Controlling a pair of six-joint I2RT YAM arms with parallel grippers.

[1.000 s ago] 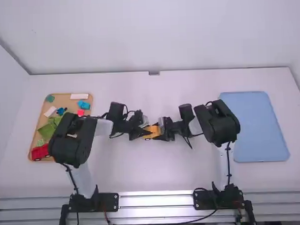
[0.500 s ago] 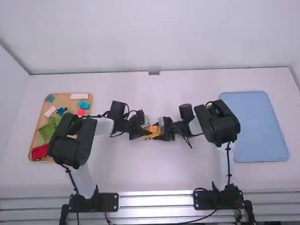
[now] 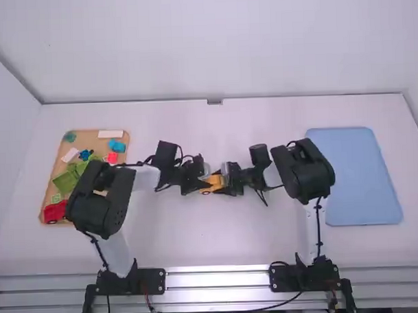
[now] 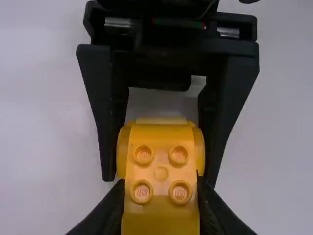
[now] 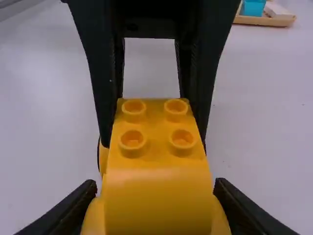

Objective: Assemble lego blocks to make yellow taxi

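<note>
White table [image 3: 219,242], & black L hand [image 3: 202,187] + black R hand [image 3: 227,183] both grip yellow plastic car [image 4: 161,166]! Flat blue tray [image 3: 354,175] nr R arm.

On the table [image 3: 212,246], one tray [image 3: 90,143] with blocks [image 3: 65,181] lies at the left side, another tray [image 3: 354,179] at the right.

high view: fixed above and behind the arms, the most distant of the three, looking forward and down across the white table [image 3: 212,246], from the wooden tray [image 3: 92,142] at left to the blue tray [image 3: 354,175] at right. left wrist view: close, facing right and down to the yellow car [image 3: 211,183] and right gripper [image 3: 226,184]. right wrist view: also close, facing left to that car and the left gripper [image 3: 203,184], part of the wooden tray beyond. all three share the car.
</note>
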